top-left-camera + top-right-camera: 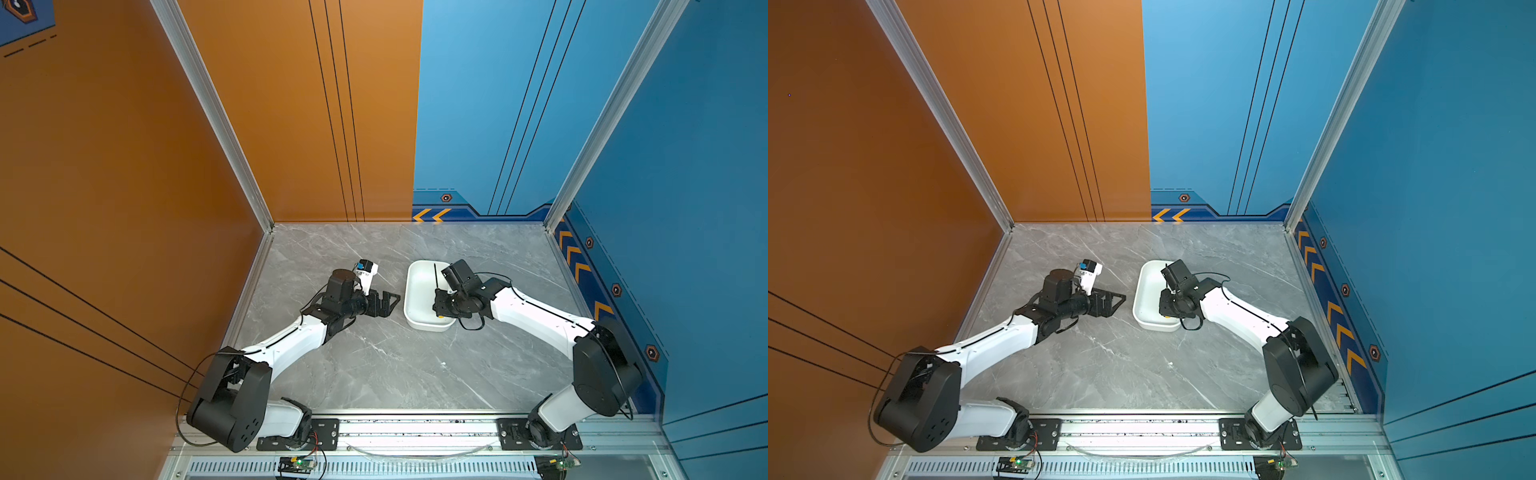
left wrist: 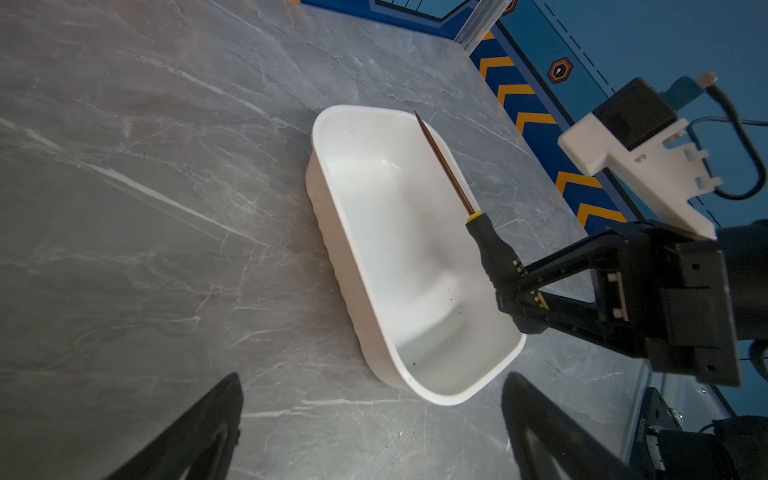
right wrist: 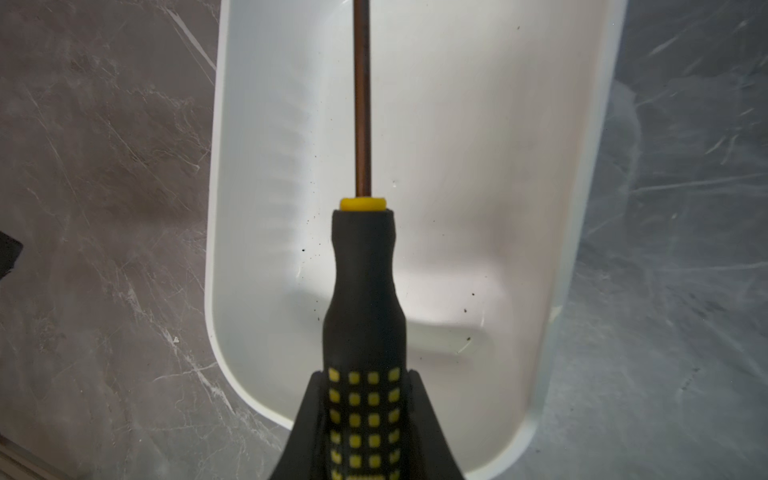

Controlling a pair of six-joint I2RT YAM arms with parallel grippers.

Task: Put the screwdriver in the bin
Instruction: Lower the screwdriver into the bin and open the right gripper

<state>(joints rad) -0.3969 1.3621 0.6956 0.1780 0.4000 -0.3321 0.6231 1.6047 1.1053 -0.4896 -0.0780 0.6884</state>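
The right gripper (image 3: pixel 365 384) is clamped on the screwdriver (image 3: pixel 363 286), its two black fingers (image 3: pixel 309 399) pressed against either side of the yellow-dotted part of the black handle. The screwdriver hangs over the white bin (image 1: pixel 410 291), lengthwise along the bin's right-hand side, with its thin dark shaft pointing toward the far end. Whether any part of the tool touches the bin cannot be told. The bin sits on the grey marble table (image 1: pixel 374 374), right of centre in both top views. The left gripper (image 1: pixel 390 304) is just beside the bin's left side, apart from it. Its fingers (image 2: pixel 199 432) are spread wide and hold nothing.
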